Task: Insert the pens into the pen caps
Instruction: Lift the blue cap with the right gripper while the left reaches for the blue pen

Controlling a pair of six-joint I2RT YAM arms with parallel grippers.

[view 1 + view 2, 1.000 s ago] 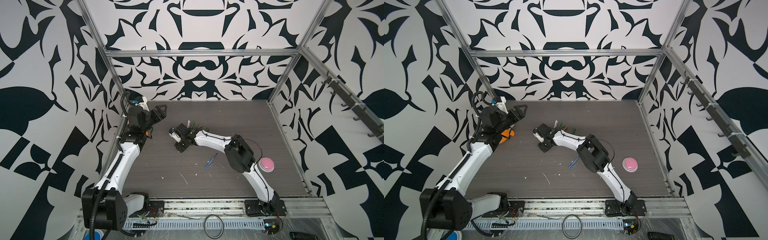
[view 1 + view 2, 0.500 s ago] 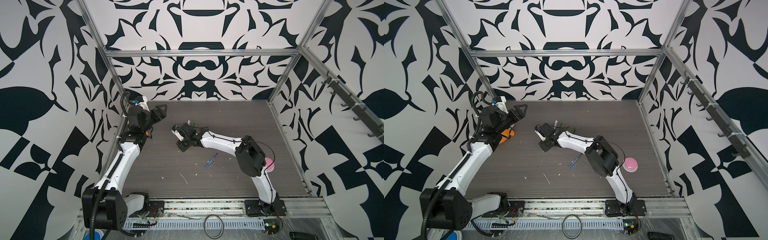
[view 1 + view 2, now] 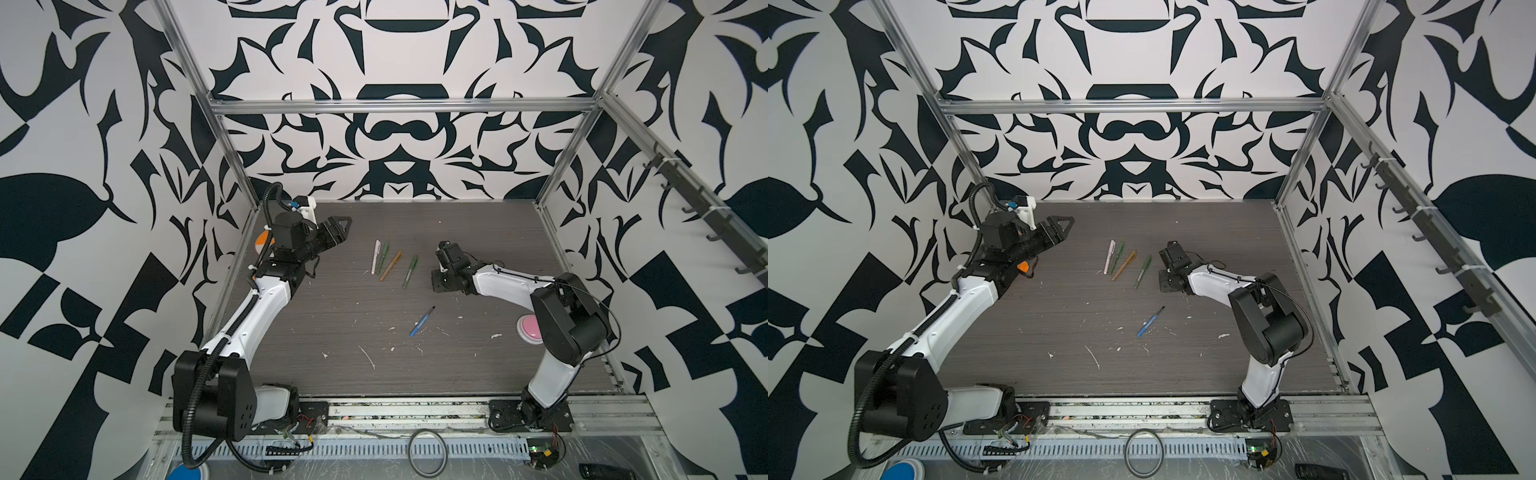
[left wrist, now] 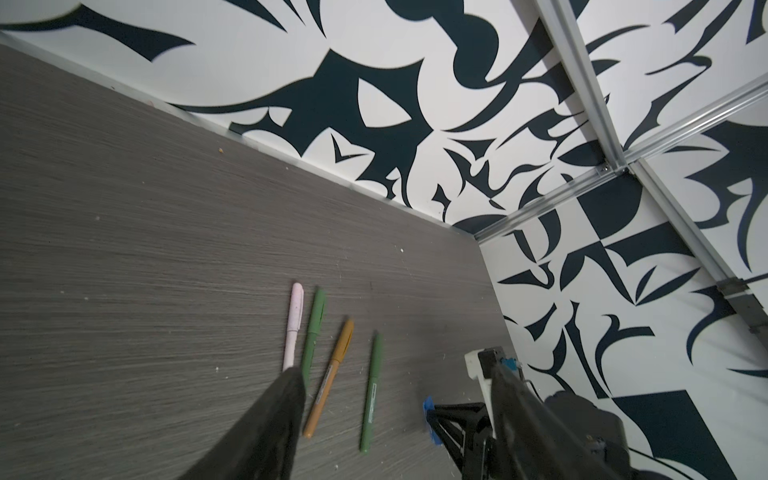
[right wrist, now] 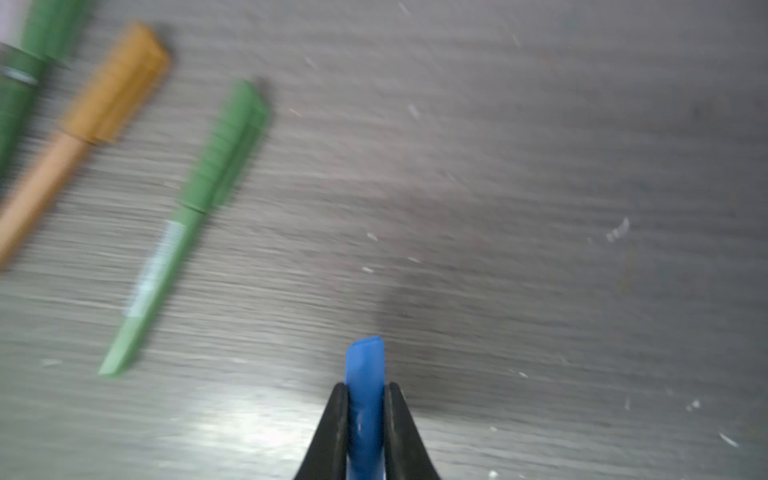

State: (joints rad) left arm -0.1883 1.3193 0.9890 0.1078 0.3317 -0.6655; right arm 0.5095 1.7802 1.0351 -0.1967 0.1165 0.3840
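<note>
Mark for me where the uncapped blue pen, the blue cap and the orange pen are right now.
blue pen (image 3: pixel 420 323): in a top view, middle of the barrel.
blue cap (image 5: pixel 365 365): right wrist view, its exposed rounded end.
orange pen (image 4: pixel 326 384): left wrist view, middle of the barrel.

Both top views are bright, even and sharp; the wall pattern (image 3: pixel 62 208) stretches toward the nine and three o'clock edges. The right wrist view is motion-smeared: the green pen (image 5: pixel 187 216) streaks, and white glare sheens the table (image 5: pixel 540 166) beside the sharper blue cap (image 5: pixel 365 361).
</note>
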